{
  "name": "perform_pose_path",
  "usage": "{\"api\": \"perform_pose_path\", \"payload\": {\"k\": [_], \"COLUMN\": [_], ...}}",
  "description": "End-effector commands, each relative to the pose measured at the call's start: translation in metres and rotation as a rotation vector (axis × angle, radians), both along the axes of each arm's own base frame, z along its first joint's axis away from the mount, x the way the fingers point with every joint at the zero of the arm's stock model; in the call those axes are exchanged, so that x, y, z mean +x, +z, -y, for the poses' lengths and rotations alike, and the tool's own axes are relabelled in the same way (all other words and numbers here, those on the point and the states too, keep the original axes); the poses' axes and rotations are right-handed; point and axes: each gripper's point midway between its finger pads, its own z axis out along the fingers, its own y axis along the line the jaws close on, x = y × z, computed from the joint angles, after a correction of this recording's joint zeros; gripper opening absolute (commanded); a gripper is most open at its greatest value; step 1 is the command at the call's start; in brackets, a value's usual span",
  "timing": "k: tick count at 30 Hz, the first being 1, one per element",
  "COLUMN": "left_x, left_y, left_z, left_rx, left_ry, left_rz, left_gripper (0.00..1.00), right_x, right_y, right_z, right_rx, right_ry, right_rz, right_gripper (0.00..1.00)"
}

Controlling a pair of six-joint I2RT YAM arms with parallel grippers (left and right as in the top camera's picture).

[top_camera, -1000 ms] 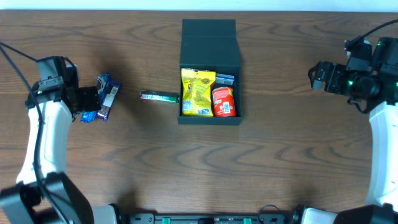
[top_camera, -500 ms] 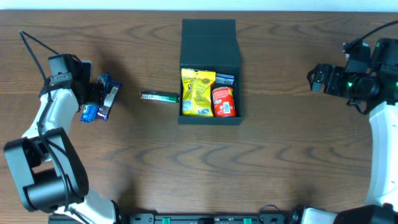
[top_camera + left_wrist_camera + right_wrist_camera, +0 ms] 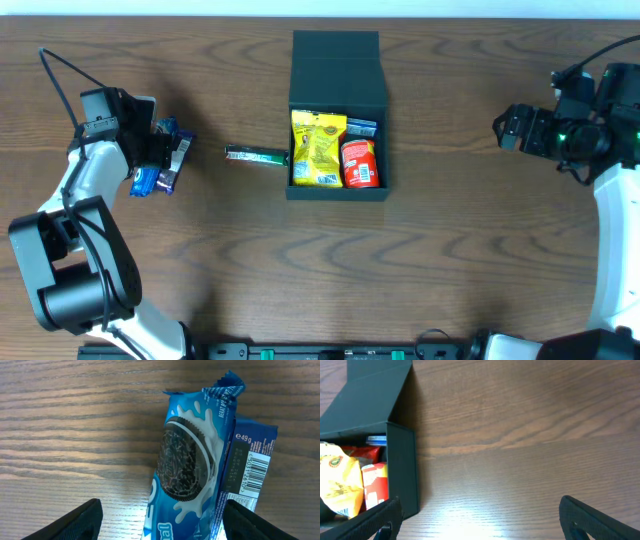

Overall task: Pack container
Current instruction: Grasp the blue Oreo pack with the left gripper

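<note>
The black container (image 3: pixel 337 70) stands open at the table's middle back, its flap lid folded away. It holds a yellow packet (image 3: pixel 317 148), a red can (image 3: pixel 359 163) and a blue packet (image 3: pixel 362 127). It also shows in the right wrist view (image 3: pixel 400 460). My left gripper (image 3: pixel 160 160) is open over two blue cookie packets (image 3: pixel 165 165) at the far left. In the left wrist view the Oreo packet (image 3: pixel 190 465) lies between the open fingers (image 3: pixel 162 520), with a second blue packet (image 3: pixel 250 470) beside it. My right gripper (image 3: pixel 505 128) is open and empty at the far right.
A thin green bar (image 3: pixel 254 156) lies on the wood just left of the container. The wooden table (image 3: pixel 320 260) runs bare along the front and between container and right gripper.
My left arm has swung, its wrist turning over the blue packets. The packets and the right arm have not moved.
</note>
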Motion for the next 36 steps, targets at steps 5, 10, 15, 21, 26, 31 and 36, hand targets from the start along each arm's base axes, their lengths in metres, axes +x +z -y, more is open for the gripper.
{"api": "perform_pose_path", "payload": {"k": [5, 10, 15, 21, 26, 31, 36], "left_x": [-0.007, -0.008, -0.011, -0.013, -0.012, -0.012, -0.012], "left_y": [-0.024, -0.024, -0.028, -0.032, -0.032, -0.032, -0.032], "left_z": [-0.003, -0.006, -0.011, -0.013, -0.012, -0.012, -0.012], "left_rx": [-0.015, -0.015, -0.018, -0.025, -0.029, -0.029, -0.028], "left_ry": [-0.007, 0.001, 0.016, 0.021, 0.020, 0.019, 0.019], "left_rz": [-0.057, -0.058, -0.068, -0.074, -0.073, -0.074, -0.074], "left_gripper": [0.78, 0.76, 0.74, 0.71, 0.62, 0.54, 0.49], "right_x": [-0.002, -0.002, -0.002, -0.002, -0.002, -0.002, -0.002], "right_y": [-0.002, -0.002, -0.002, -0.002, -0.002, -0.003, -0.003], "right_z": [-0.005, -0.005, -0.005, -0.005, -0.005, -0.005, -0.005], "right_rx": [0.022, 0.022, 0.022, 0.022, 0.022, 0.023, 0.023], "right_ry": [-0.004, -0.004, -0.004, -0.004, -0.004, -0.004, -0.005], "right_rz": [-0.013, -0.013, -0.013, -0.014, -0.014, -0.016, -0.016], "right_gripper": [0.99, 0.99, 0.99, 0.99, 0.99, 0.99, 0.99]}}
